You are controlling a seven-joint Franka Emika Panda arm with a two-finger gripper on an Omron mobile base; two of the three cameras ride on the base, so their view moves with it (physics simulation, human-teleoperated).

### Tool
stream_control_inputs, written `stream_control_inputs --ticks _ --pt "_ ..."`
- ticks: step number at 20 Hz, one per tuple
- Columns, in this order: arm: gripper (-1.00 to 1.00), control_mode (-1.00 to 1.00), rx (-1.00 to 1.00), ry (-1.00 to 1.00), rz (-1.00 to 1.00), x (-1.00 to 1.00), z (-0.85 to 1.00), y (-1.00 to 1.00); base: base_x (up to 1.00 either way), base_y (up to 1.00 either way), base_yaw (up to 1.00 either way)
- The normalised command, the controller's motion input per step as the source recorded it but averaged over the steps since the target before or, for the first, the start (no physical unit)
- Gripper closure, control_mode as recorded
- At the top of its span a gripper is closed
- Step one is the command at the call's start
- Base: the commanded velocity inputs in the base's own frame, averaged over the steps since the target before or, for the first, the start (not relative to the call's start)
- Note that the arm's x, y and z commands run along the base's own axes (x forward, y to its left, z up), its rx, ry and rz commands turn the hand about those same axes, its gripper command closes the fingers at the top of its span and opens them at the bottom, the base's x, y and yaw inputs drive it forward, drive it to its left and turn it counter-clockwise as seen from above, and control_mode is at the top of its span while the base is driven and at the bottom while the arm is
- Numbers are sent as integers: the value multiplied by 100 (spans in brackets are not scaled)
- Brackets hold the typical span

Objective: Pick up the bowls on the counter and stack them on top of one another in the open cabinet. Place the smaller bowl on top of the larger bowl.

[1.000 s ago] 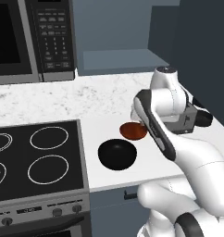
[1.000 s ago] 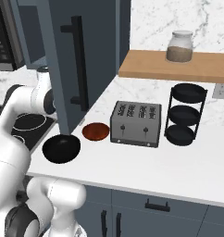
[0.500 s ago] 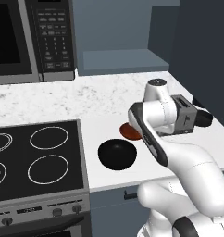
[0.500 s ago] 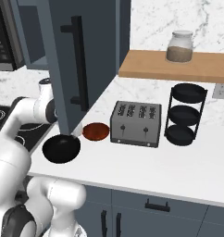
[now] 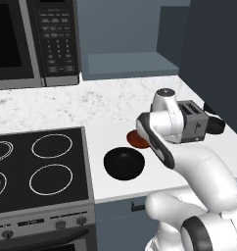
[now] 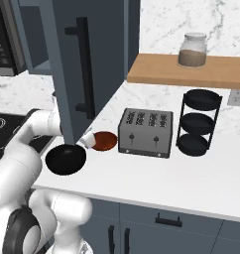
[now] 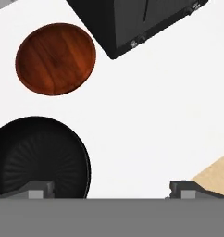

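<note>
The larger bowl (image 5: 123, 163) is glossy black and sits near the front of the white counter (image 5: 101, 103), beside the stovetop. Just behind it, the smaller bowl (image 5: 135, 140) is reddish-brown and half hidden by my arm. Both also show in the right base view, the larger bowl (image 6: 66, 159) with the smaller bowl (image 6: 105, 141) to its right. In the hand view my gripper (image 7: 112, 189) is open and empty, above bare counter. One fingertip (image 7: 40, 189) overlaps the larger bowl (image 7: 37, 155), and the smaller bowl (image 7: 56, 58) lies further ahead. The open cabinet (image 5: 125, 63) is above the counter.
A dark toaster (image 6: 145, 132) stands right of the smaller bowl, and a black three-tier rack (image 6: 197, 122) beyond it. The tall cabinet door (image 6: 87, 64) hangs over the counter and hides my hand in the right base view. The stovetop (image 5: 37, 166) and microwave (image 5: 32, 41) are left.
My arm has dropped and swung slightly left, bringing the wrist lower over the counter by the two bowls. Neither bowl has moved.
</note>
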Motion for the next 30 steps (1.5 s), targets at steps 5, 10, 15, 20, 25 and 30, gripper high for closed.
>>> stream_control_inputs --ticks 5,10,15,20,25,30 --pt "-100 -100 1 0 0 44 -15 -1 0 0 0" --pt "-100 -100 0 3 0 45 -18 -3 0 0 0" --pt "-100 -100 9 2 0 28 -18 -21 0 0 0" --pt "-100 -100 5 0 0 32 -19 -2 0 0 0" --pt "-100 -100 1 0 -1 25 -30 -2 0 0 0" --pt "-100 -100 0 0 -5 20 -33 -3 0 0 0"
